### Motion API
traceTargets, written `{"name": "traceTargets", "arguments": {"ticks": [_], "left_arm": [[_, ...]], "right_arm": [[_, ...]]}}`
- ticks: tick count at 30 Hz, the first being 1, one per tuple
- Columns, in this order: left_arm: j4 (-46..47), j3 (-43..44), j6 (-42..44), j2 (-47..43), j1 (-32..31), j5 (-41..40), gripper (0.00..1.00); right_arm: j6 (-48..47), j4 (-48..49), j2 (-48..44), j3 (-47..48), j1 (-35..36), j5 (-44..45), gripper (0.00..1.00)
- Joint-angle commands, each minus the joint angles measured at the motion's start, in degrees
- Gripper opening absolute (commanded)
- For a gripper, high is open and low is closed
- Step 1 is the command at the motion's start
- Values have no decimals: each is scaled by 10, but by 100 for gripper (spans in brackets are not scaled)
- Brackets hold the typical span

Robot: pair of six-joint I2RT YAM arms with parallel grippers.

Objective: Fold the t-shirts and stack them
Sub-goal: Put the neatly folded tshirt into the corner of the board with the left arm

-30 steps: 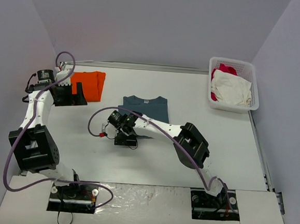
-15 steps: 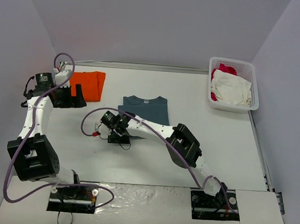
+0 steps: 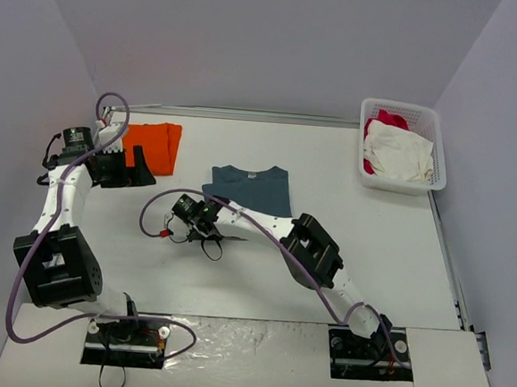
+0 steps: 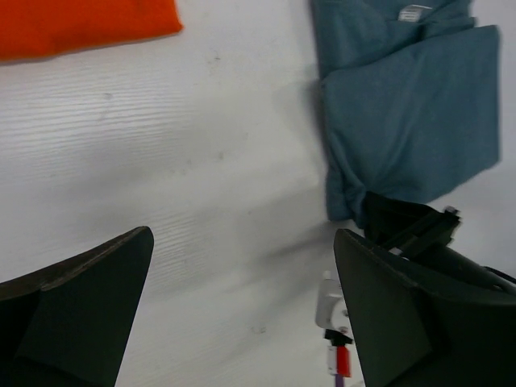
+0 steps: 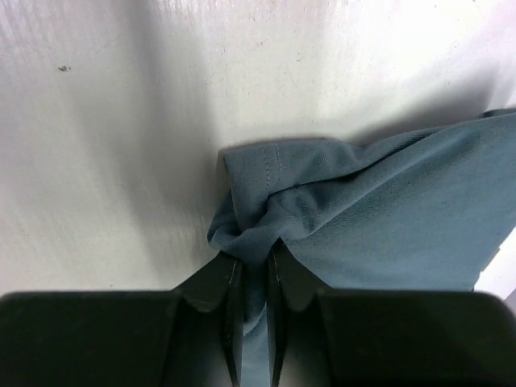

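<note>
Right gripper (image 5: 254,262) pinched on a corner of the slate-blue t-shirt (image 5: 387,218); left gripper (image 4: 243,234) wide open above the table (image 3: 371,247).

On my right wrist feed the jaws are almost together, with a bunched fold of the shirt's near-left corner squeezed between them. The rest of that shirt lies folded flat near the middle of the white table, collar toward the far side. My left gripper hangs with its jaws spread wide and nothing between them, near the near edge of the folded orange t-shirt (image 3: 153,145) at the far left. The two shirts lie apart. A white basket (image 3: 400,104) in the far right corner holds a white garment (image 3: 400,155) and a red-pink garment (image 3: 385,118).
</note>
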Motion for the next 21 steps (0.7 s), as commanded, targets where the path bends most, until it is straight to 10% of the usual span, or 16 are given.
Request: {"name": "traceTargets", "arguments": {"ticks": [1,9,21], "left_arm": [[4,-9,-65,14,-1,156,94],[-26,20,-146,154,-34,299,94],[117,4,-315,267,-146,307,94]], "right_arm": [[4,-49,-44,-6,1,4,0],[0,-73,-88,2,-6,26,0],[-2,-96,-85,29,-16,31,0]]}}
